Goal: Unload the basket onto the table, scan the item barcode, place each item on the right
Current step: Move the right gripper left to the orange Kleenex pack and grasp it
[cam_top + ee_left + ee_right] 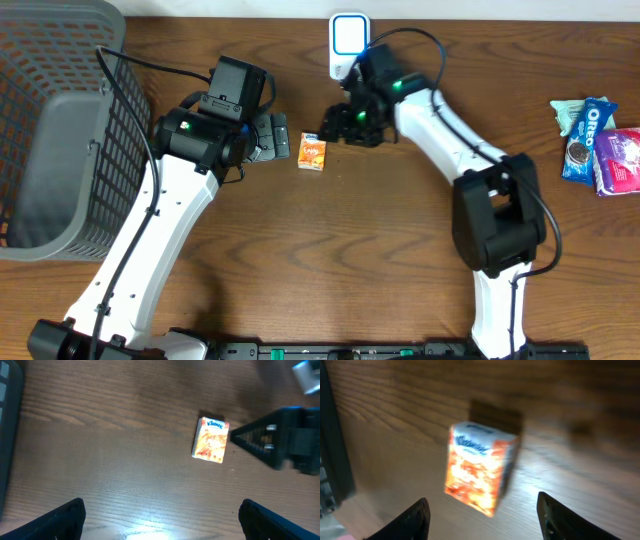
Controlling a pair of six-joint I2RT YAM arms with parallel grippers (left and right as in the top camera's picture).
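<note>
A small orange Kleenex pack (312, 152) lies on the wooden table (380, 260). The right gripper (482, 505) hovers over it, jaws apart, with the left gripper (160, 509) wide open opposite.

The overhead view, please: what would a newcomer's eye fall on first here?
The small orange Kleenex pack sits mid-table, between the left tool and the right tool, both open. A grey mesh basket fills the left edge, and bright snack packs, one an Oreo pack, sit at the right edge.
</note>
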